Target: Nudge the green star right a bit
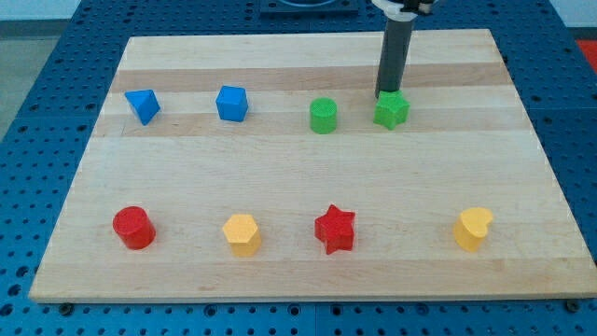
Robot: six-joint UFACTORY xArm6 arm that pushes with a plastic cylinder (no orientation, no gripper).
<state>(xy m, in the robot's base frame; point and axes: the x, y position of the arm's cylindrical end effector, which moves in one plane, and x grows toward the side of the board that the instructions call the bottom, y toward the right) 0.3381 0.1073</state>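
Note:
The green star (392,110) lies on the wooden board (308,168) in the upper row, right of the middle. My tip (384,93) stands at the star's upper left edge, touching it or very close. The rod rises straight up from there to the view's top. A green cylinder (323,116) sits just left of the star.
Two blue blocks (143,105) (231,103) lie in the upper row at the left. In the lower row, from left to right, are a red cylinder (133,227), a yellow hexagon (242,233), a red star (335,230) and a yellow heart-like block (473,229).

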